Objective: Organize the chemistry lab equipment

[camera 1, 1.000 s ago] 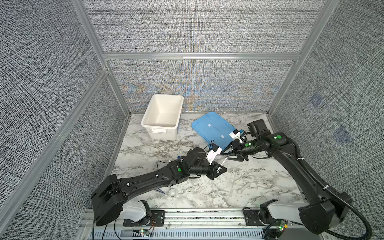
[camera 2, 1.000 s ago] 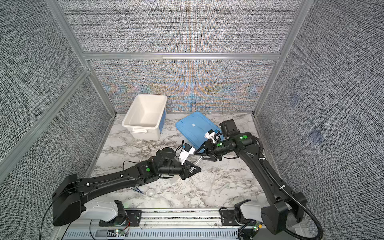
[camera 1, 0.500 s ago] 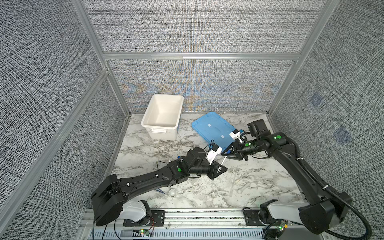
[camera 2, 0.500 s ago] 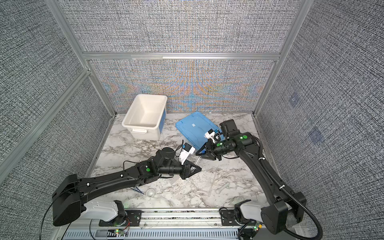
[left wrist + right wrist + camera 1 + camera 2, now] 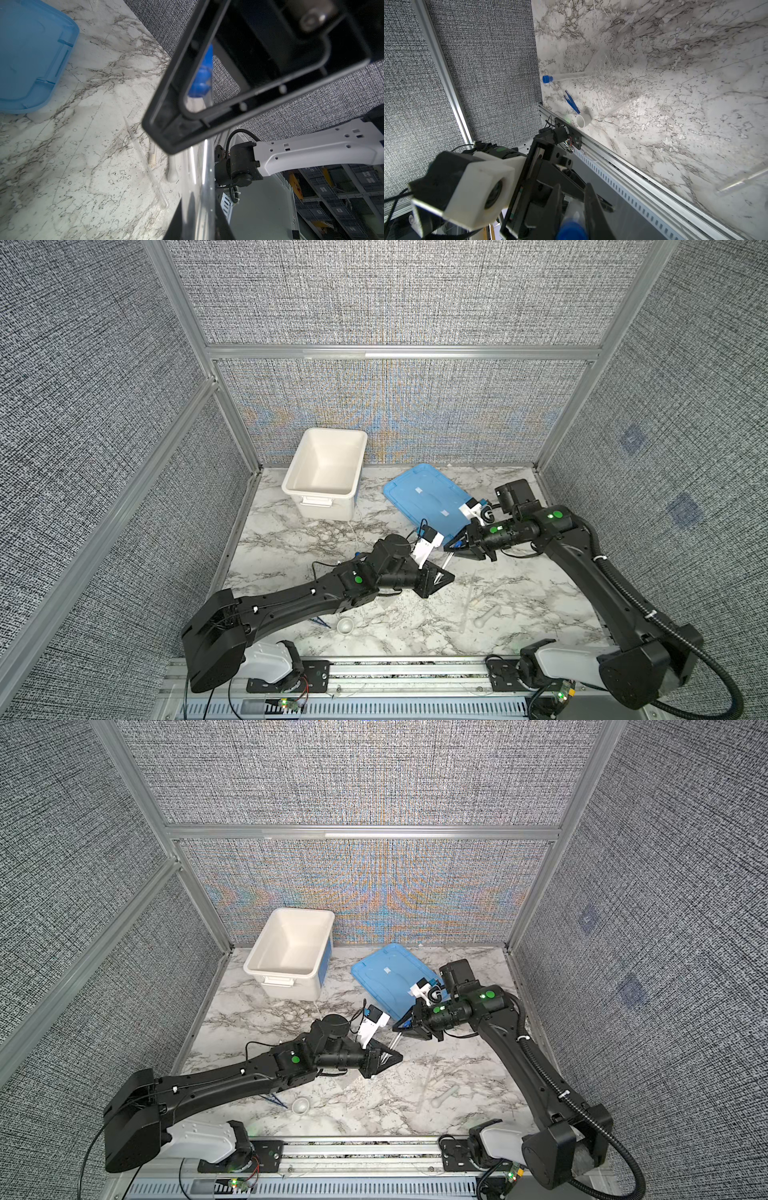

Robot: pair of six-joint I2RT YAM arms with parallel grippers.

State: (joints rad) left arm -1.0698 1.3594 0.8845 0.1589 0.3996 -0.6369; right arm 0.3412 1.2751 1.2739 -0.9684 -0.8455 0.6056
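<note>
Jaws both clamped on 1 clear tube [image 5: 447,563] above the counter [image 5: 291,539]: left jaws at its uncapped end, right jaws on the blue cap [image 5: 572,231]. Confirm right's pinch before loosening left; avoid twisting.

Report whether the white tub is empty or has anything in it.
Empty: in both top views the white tub shows only its bare white floor and walls.

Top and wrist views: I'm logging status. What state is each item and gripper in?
held tube: capped, off the table
left gripper: shut on held tube
right gripper: shut on its blue cap
white tub: upright, uncovered, empty
blue lid: off tub, flat on table
second tube: capped, lying on table
dish: upright, empty
</note>
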